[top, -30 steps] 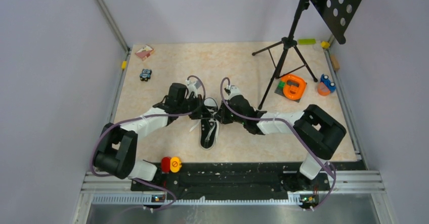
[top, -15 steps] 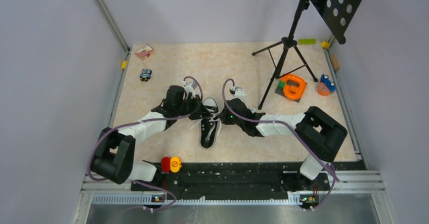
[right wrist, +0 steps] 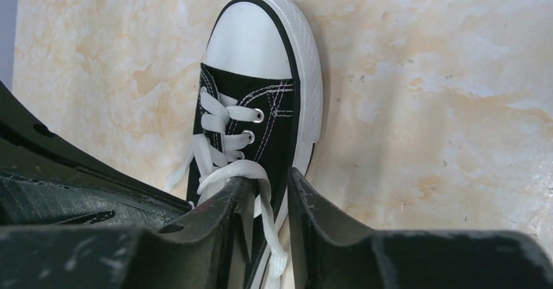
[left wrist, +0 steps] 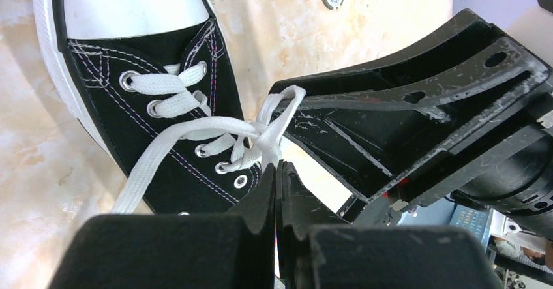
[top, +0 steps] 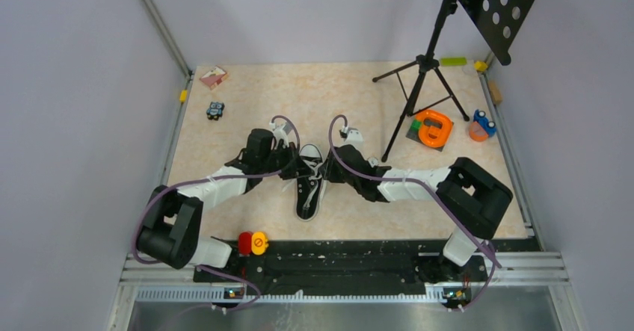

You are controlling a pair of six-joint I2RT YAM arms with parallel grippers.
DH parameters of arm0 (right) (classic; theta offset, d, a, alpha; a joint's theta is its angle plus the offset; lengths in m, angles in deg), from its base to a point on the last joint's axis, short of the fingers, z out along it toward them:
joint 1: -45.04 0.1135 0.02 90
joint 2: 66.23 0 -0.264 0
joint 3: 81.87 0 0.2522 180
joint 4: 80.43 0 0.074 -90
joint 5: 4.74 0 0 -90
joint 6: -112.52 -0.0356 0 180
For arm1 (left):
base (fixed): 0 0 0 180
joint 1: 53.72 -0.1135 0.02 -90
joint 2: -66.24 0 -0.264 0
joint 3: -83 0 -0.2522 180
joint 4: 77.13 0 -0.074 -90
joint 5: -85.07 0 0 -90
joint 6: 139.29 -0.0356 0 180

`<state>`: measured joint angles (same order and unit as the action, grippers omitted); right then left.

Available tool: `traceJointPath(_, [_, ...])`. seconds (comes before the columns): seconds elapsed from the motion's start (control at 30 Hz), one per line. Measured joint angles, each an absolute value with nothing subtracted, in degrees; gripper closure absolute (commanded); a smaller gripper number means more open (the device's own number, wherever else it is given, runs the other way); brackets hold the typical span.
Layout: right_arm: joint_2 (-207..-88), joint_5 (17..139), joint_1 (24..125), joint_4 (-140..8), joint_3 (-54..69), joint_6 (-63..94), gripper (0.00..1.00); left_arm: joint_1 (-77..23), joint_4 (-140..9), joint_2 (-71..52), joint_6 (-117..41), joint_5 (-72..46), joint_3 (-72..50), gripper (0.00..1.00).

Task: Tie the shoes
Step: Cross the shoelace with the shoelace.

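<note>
The black sneaker lies mid-table with its white toe cap pointing away from the arm bases. Its white laces are crossed over the eyelets. My left gripper is at the shoe's left side. In the left wrist view it is shut on a white lace that runs into its tips. My right gripper is at the shoe's right side. In the right wrist view it is open, with a lace loop draped over its left finger and a lace end hanging in the gap.
A black tripod stand stands at the back right, with an orange object and a blue-and-orange toy beside it. A small toy car and a pink card lie at the back left. Red and yellow buttons sit at the near edge.
Both wrists have shifted slightly at the laces and the right wrist has turned a little. The shoe has stayed in place.
</note>
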<state>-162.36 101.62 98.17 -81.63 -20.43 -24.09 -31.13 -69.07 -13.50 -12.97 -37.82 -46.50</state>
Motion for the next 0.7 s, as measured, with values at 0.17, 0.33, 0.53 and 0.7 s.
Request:
traceJointPath(0.17, [-161.36,100.48,98.17,-82.9,-21.33,-24.0,0.69,-31.13,-69.52,-13.52,-12.67,-37.93,-46.64,1.0])
traceJointPath(0.33, [-160.11,99.17,98.17,-83.4,-22.01,-23.67,0.69,-31.13,-69.66,-13.52,-12.32,-37.93,-46.64,1.0])
traceJointPath(0.53, [-159.98,98.29,98.17,-83.36,-22.01,-23.52,0.7,-31.13,-69.7,-13.52,-12.29,-37.93,-46.64,1.0])
traceJointPath(0.7, [-159.96,98.12,98.17,-83.38,-22.33,-23.45,0.99,-31.13,-69.7,-13.52,-12.29,-37.95,-46.64,1.0])
